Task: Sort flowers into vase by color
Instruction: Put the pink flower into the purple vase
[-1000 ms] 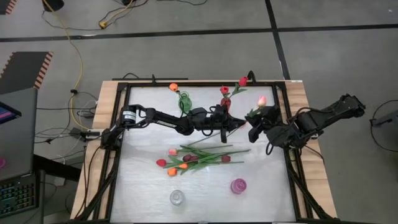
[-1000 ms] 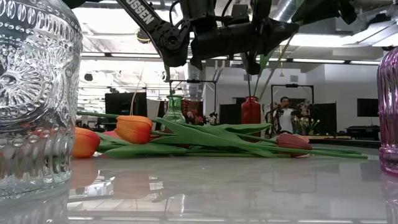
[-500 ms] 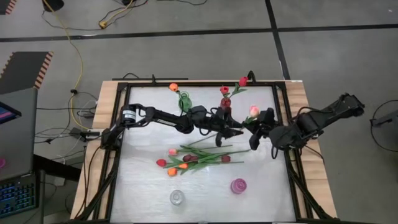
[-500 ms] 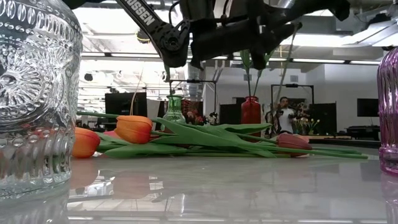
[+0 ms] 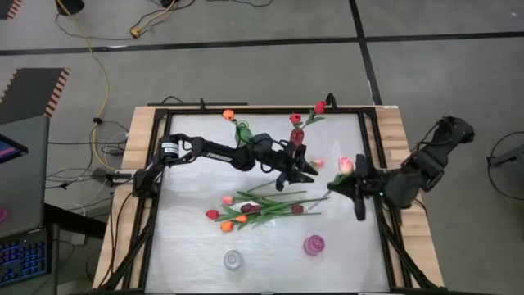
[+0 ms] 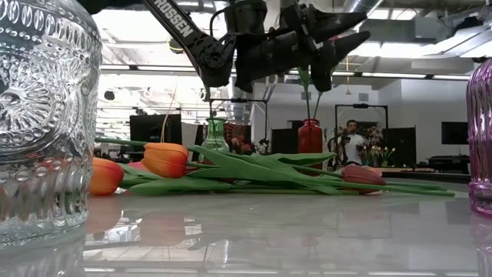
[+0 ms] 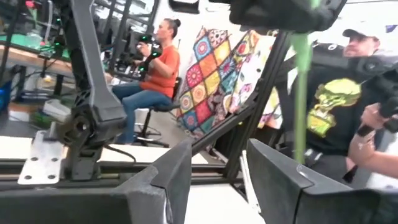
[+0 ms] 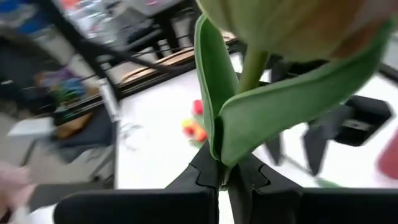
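- Left gripper (image 7: 217,180): two dark fingers (image 7: 171,180) at frame bottom, set apart with a clear gap between them; nothing between them.
- Green stem (image 7: 301,93) hangs vertically just beyond one finger, running up to a dark gripper (image 7: 286,12) at the frame top (other arm's, apparently).
- Dark arm link (image 7: 93,93) stands beyond the fingers, on a metal plate (image 7: 40,158).
- Table (image 7: 211,205) shows white between the fingers.
- Room behind: seated person in orange top (image 7: 158,68); patterned quilt (image 7: 221,74); second person in black printed shirt and cap (image 7: 342,93), hand raised.
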`<state>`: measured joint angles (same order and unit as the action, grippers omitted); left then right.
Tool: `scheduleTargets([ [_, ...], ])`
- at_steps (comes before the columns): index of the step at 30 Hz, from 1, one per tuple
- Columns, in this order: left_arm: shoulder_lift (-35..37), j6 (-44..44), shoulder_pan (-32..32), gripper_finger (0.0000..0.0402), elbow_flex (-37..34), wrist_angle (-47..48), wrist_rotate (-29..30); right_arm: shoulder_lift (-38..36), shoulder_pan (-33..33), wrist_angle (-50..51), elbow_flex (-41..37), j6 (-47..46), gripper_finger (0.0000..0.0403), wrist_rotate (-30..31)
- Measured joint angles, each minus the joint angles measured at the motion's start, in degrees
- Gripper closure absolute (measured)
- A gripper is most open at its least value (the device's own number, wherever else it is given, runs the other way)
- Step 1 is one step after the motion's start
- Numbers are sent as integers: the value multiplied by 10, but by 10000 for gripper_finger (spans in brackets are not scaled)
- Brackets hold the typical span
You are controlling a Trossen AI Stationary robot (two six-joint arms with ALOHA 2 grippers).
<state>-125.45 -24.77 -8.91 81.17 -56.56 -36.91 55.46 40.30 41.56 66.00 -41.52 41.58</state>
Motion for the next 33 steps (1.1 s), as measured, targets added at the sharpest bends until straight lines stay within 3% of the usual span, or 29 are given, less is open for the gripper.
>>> scheduleTargets([
  [6, 0, 43, 6, 271, 0, 52, 33, 0, 52, -4, 7, 0, 363, -38],
  [13, 0, 67, 13, 272, 0, 84, 62, 0, 85, -14, 7, -14, 363, -42],
  [33, 0, 66, 13, 272, 0, 83, 63, 0, 115, -19, 7, -35, 363, -42],
])
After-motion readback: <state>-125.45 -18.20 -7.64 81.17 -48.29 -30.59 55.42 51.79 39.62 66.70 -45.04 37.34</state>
